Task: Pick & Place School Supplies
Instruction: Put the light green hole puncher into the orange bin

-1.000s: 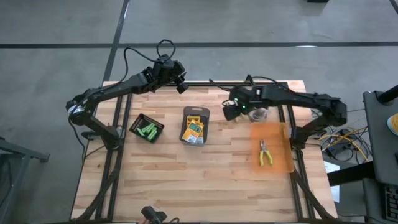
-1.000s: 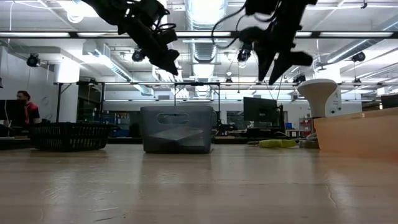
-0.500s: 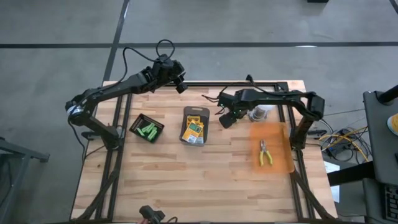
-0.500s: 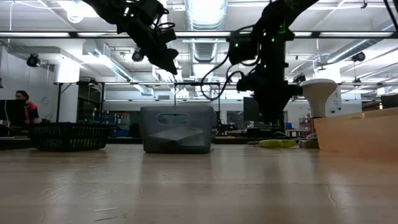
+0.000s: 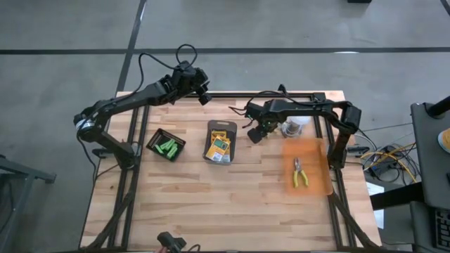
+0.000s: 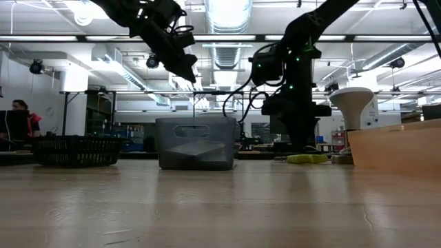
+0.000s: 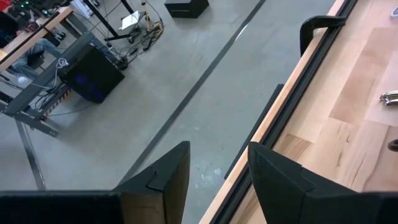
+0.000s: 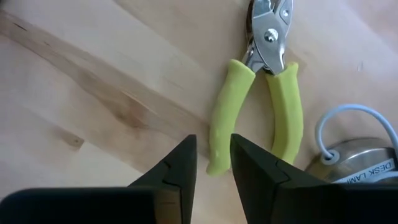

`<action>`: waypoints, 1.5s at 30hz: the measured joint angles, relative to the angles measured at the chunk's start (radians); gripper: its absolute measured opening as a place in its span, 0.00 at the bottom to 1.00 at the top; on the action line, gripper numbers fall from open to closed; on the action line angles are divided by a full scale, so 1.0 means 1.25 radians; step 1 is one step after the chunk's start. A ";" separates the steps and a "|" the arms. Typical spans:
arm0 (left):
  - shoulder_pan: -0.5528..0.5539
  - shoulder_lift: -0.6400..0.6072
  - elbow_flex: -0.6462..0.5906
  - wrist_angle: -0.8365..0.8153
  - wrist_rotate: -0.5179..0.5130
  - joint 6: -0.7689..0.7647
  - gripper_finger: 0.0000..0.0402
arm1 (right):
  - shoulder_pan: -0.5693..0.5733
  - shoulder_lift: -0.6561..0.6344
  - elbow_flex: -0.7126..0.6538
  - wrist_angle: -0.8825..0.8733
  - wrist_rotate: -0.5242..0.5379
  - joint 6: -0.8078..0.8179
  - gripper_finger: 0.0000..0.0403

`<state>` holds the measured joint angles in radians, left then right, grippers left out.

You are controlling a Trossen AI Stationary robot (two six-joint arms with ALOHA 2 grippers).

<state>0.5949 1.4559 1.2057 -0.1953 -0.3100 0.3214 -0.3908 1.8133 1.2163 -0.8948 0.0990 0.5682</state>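
One pair of pliers (image 8: 261, 93) with yellow-green handles lies flat on the wood; in the high view my right gripper (image 5: 256, 133) hides it. My right gripper (image 8: 212, 155) is down at the table, slightly open, astride one handle's end. A second pair of pliers (image 5: 300, 173) lies in the orange bin. Crayon boxes (image 5: 220, 146) lie in the grey tray (image 5: 221, 127). Green sticks (image 5: 167, 147) lie in a black tray. My left gripper (image 5: 204, 95) waits open above the table's far edge; its fingers (image 7: 165, 174) point past the edge at the floor. My right gripper comes from above, pointing down. Its fingers (image 8: 183, 158) stand on either side of the free end of one pliers handle (image 8: 217, 163), across it. I cannot tell whether they touch it. The pliers lie flat on the table.
The desk lamp stands just right of my right gripper, and a wire loop (image 8: 348, 121) lies beside the pliers. The orange bin stands on the table's right side. Bare wood (image 5: 211, 204) spans the near half.
My right gripper has moved slightly toward the table's left and come down from well above the table to its surface, beside the desk lamp. My left arm has kept still.
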 joint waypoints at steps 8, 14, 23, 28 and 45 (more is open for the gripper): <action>0.000 0.000 0.000 0.000 0.000 0.000 0.42 | -0.011 0.000 -0.028 0.042 -0.023 -0.016 0.17; 0.000 0.000 0.000 0.000 0.000 0.000 0.42 | -0.011 -0.004 -0.065 0.080 -0.024 -0.017 0.13; 0.000 0.000 0.000 0.000 0.001 0.000 0.42 | -0.010 -0.005 -0.082 0.118 -0.030 -0.017 0.14; 0.000 0.000 0.000 0.000 0.001 -0.001 0.42 | -0.011 -0.006 -0.042 0.106 -0.023 -0.018 0.15; 0.000 0.000 0.000 0.000 0.001 -0.002 0.42 | -0.017 -0.009 0.049 0.024 -0.014 -0.018 0.18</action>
<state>0.5953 1.4559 1.2057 -0.1953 -0.3088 0.3191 -0.4126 1.8019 1.2773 -0.8645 0.0813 0.5452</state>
